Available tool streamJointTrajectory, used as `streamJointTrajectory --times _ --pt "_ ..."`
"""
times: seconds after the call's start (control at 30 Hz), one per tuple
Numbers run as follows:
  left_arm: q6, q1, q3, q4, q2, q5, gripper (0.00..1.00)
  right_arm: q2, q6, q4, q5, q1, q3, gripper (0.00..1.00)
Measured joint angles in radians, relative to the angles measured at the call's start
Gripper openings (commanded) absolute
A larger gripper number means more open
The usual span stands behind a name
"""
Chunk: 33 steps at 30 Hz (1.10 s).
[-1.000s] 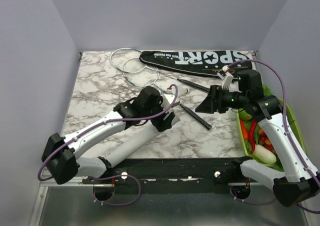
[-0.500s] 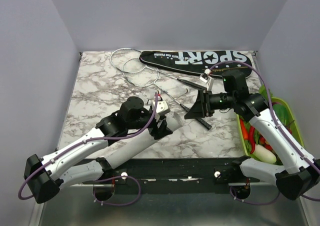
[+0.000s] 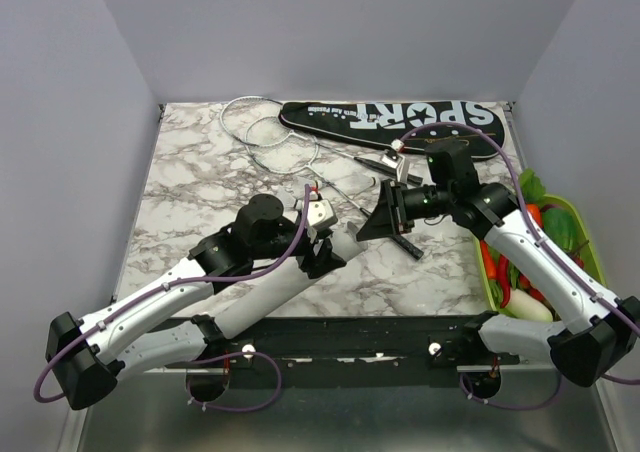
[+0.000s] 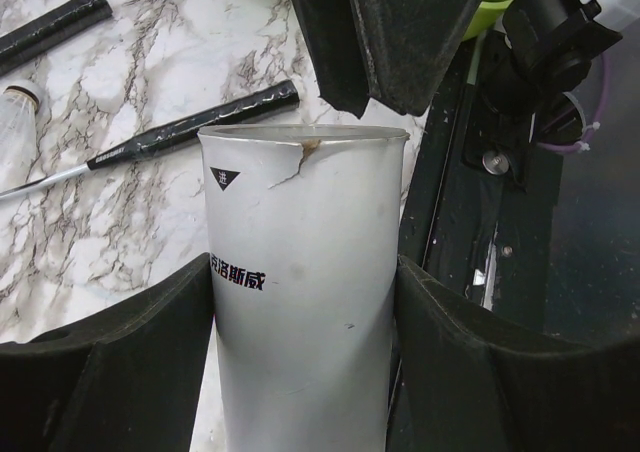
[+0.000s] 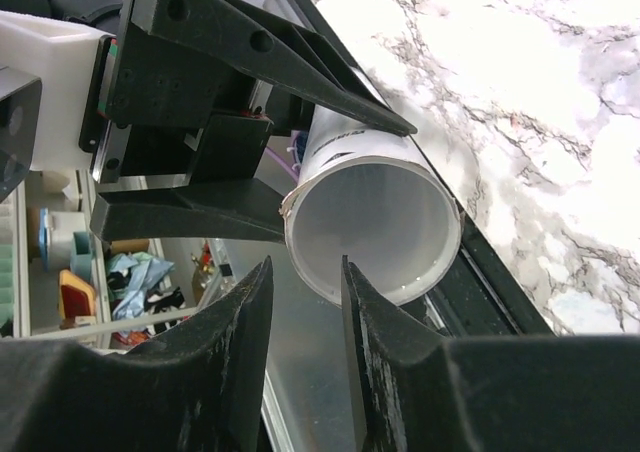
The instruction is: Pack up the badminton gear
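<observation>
- Top view: the left gripper (image 3: 318, 240) is clamped on a white tube (image 3: 283, 277), which it holds high and slanting over the table (image 3: 200, 192). The right gripper (image 3: 366, 231) points at the tube's open end.
- The rackets (image 3: 268, 132) lie loose on the marble and the bag (image 3: 395, 119) lies along the far edge, so nothing is packed yet.
- One racket handle (image 3: 398, 235) lies just under the right gripper. We judge that a lower approach could knock it and skew both rackets.
- The basket (image 3: 585, 234) sits close to the right arm, and a wide swing could clip it.
- Left wrist view: the left fingers (image 4: 120, 362) squeeze the tube from both sides. Its rim carries a tear (image 4: 298, 155).
- The right fingers (image 4: 400, 32) hang just beyond that rim. A push there could lengthen the tear or dent the mouth.
- Right wrist view: the right fingers stand close together, with a narrow gap and nothing between them.
- The tube's mouth is straight ahead and looks empty to us.
- If the fingers meet the rim off-centre, they may lever the tube out of the left grip. It could then roll toward the near edge.
</observation>
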Motion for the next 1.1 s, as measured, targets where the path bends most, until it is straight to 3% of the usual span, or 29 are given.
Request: streamJointTrajectory --times 0.23,0.47,0.5,0.6,1.1 --pt "-0.005 0.000 -0.001 0.005 0.000 0.000 0.00 0.015 0.018 0.021 -0.006 0.019 0.000 0.39" --pt "-0.006 0.000 -0.001 0.012 0.002 0.000 0.00 0.037 0.028 0.032 -0.011 0.038 0.000 0.25" --pt "-0.006 0.000 -0.001 0.011 0.003 -0.001 0.00 0.037 0.029 0.032 -0.011 0.038 0.000 0.23" --pt "-0.007 0.000 -0.001 0.011 0.005 -0.003 0.00 0.039 0.030 0.034 -0.018 0.039 0.000 0.01" --pt "-0.008 -0.019 -0.025 0.034 -0.037 -0.034 0.00 0.001 0.024 0.062 -0.024 0.039 -0.014 0.00"
